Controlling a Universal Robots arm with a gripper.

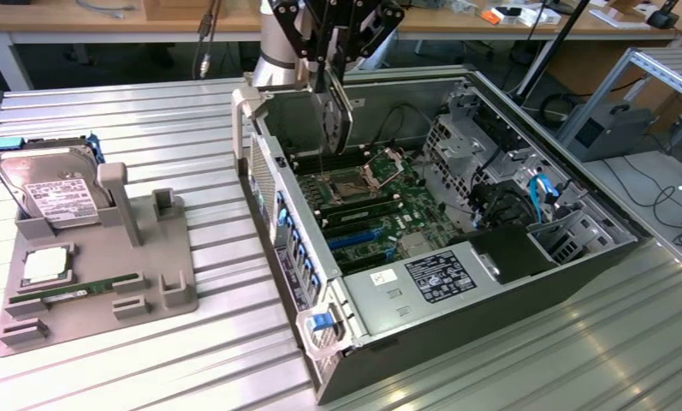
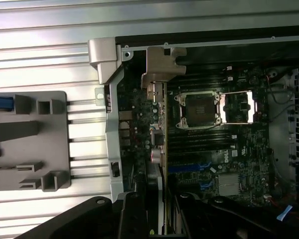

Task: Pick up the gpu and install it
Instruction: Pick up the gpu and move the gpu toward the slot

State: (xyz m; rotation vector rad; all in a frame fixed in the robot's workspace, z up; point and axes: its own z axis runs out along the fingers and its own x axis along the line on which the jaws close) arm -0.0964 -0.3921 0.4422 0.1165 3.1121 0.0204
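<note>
My gripper (image 1: pixel 338 73) hangs over the open computer case (image 1: pixel 317 377) and is shut on the gpu (image 1: pixel 338 120). The card hangs edge-down above the motherboard (image 1: pixel 370 205), near the case's rear wall and apart from the board. In the wrist view the gpu (image 2: pixel 164 144) appears edge-on between my black fingers (image 2: pixel 134 219), with its silver end bracket (image 2: pixel 162 67) at the far end. My gripper (image 2: pixel 162 221) holds it over the board beside the CPU socket (image 2: pixel 202 109); the blue slots (image 2: pixel 189 169) lie just to one side.
On the exterior view's left a grey fixture tray (image 1: pixel 146 282) carries a hard drive (image 1: pixel 56 193), a CPU (image 1: pixel 46 264) and a memory stick (image 1: pixel 73 291). Drive cages and cables (image 1: pixel 512 180) crowd the case's far side. Ribbed metal tabletop (image 1: pixel 135 111) surrounds everything.
</note>
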